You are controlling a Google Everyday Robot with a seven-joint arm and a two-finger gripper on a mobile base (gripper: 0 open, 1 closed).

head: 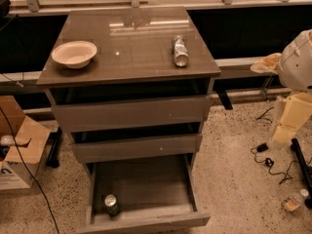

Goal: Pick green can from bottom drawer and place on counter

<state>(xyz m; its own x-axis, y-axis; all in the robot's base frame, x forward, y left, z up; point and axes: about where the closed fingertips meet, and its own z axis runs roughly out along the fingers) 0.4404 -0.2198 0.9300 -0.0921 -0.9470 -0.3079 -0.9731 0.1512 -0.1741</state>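
The green can (111, 204) stands upright in the front left corner of the open bottom drawer (146, 189), on its dark floor. The counter (131, 48) is the glossy top of the cabinet, above the two shallower drawers, which are pulled out a little. My arm comes in at the right edge, white above and beige below. My gripper (285, 126) hangs there beside the cabinet, well right of the drawer and far from the can.
A white bowl (74, 53) sits on the counter's left. A silver-grey can (180, 51) lies on its right. A cardboard box (19, 150) stands on the floor at left. Cables (265, 160) and a small bottle (292, 201) lie on the floor at right.
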